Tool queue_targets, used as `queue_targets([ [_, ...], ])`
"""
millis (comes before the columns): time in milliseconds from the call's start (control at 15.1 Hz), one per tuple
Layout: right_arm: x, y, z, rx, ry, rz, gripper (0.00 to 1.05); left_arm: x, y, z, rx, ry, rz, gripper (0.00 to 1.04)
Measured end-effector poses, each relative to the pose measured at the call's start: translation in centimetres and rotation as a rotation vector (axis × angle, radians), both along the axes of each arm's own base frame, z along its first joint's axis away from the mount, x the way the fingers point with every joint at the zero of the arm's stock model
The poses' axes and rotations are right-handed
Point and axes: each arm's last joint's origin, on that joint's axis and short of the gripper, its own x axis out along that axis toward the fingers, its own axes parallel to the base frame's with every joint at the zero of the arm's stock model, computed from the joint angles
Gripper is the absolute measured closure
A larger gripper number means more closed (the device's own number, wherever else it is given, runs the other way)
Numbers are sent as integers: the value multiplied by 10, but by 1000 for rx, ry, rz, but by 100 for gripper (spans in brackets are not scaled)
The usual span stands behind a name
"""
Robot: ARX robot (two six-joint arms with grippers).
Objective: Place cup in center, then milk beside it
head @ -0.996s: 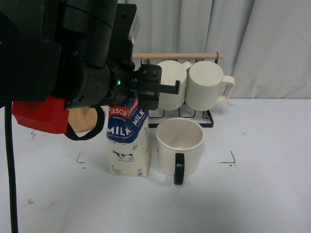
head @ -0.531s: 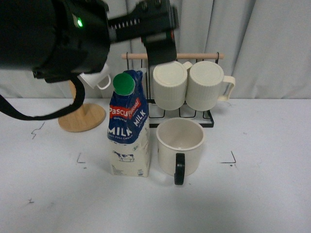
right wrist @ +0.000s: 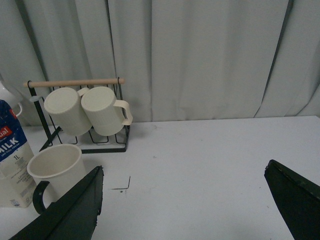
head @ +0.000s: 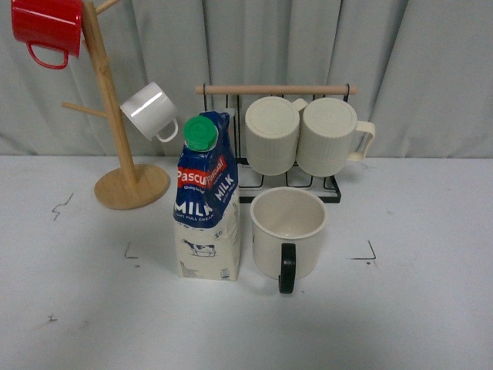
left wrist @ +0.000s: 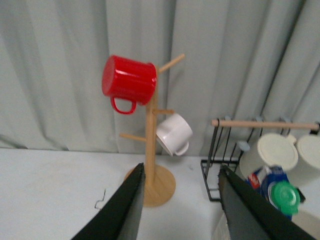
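Observation:
The cup (head: 286,231), wide and cream with a black handle toward me, stands upright on the center (head: 343,231), the pale grey patch bounded by black corner marks. The milk (head: 208,202), a blue and cream carton with a green cap, stands upright just left of it, almost touching. Neither gripper shows in the front view. My left gripper (left wrist: 180,200) is open and empty, up and away from the carton's top (left wrist: 277,187). My right gripper (right wrist: 182,200) is open over bare table, right of the cup (right wrist: 55,167) and the milk (right wrist: 12,150).
Behind the cup stands a black wire rack (head: 289,193) with a wooden bar, holding two ribbed cream mugs (head: 271,135) (head: 327,135). At back left, a wooden mug tree (head: 127,181) carries a red mug (head: 46,27) and a small white mug (head: 150,112). A grey curtain hangs behind.
My left arm, which filled the upper left of the front view over the carton, has lifted out of that view. The milk and the cup have not moved.

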Motion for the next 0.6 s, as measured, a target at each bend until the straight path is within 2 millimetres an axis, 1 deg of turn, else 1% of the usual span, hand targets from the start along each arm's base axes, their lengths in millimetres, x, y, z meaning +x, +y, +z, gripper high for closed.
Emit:
queue_targets([
  [133,0,0,0,0,1,0,6,-14,13,-24,42,45,-28,81],
  [266,0,0,0,0,0,0,6,-27,24,-29,36,18,-21,104],
  [398,0,0,0,0,0,0,6,-50,39,-48,41,23,-21,103],
  [465,0,0,0,0,0,0,6,-53,41,-50,41,25,-20,103],
  [598,0,0,0,0,1,0,6,-58,51,-55,42,30,-23,103],
])
